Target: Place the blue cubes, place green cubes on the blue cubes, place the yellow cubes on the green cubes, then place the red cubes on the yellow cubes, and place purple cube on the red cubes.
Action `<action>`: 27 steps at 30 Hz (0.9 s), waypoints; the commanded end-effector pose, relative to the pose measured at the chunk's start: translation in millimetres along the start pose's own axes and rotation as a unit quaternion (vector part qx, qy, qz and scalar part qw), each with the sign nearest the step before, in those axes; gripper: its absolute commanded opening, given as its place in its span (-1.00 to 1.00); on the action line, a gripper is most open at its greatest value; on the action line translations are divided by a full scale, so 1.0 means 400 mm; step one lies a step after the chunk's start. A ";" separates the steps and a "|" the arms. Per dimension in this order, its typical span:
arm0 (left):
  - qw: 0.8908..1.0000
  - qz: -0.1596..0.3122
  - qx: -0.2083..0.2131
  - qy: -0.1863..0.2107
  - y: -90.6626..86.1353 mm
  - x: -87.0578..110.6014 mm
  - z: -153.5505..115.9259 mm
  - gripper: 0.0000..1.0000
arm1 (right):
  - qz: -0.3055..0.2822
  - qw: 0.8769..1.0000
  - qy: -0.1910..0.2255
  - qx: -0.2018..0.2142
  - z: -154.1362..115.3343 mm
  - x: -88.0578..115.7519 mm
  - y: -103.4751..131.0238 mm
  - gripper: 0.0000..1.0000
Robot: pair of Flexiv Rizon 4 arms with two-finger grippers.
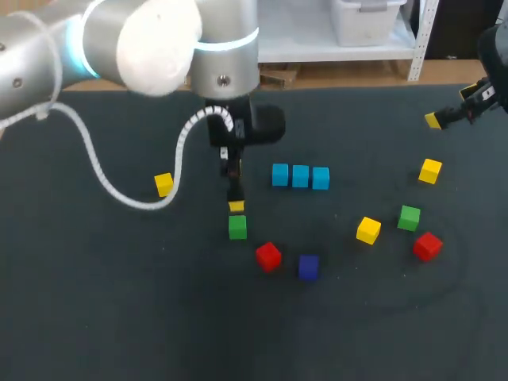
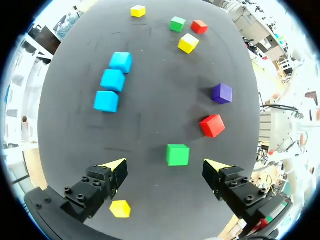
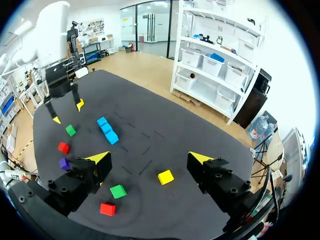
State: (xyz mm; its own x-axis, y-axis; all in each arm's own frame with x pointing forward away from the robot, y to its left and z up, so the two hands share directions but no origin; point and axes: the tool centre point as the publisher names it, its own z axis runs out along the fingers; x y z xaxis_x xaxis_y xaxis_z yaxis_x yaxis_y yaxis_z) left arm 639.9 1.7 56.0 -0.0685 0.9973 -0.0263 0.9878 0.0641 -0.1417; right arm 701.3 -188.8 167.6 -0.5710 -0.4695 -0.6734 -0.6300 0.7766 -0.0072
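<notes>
Three blue cubes lie in a closely spaced row mid-table. My left gripper hangs open just over a green cube. In the left wrist view that green cube sits between the spread fingers of the left gripper, untouched. Near it are a red cube and the purple cube. A yellow cube lies to the left. On the right are yellow cubes, a green cube and a red cube. My right gripper is open and empty, high at the back right.
The left arm's white cable loops over the table's left side. In the right wrist view, under my right gripper, lie a yellow cube, a green cube and a red cube.
</notes>
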 end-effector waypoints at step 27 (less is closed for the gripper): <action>0.987 0.013 -0.159 -0.010 -0.040 0.019 0.118 1.00 | 0.000 1.000 0.000 0.002 -0.003 0.001 0.002 1.00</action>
State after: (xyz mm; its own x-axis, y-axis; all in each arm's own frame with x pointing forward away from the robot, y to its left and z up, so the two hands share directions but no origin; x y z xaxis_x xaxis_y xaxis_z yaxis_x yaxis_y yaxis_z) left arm 608.8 5.1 12.2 -0.0493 0.9979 -0.0411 0.9747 0.0570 0.2162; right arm 701.3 -188.8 167.6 -0.5710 -0.4695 -0.6734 -0.6300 0.7766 -0.0072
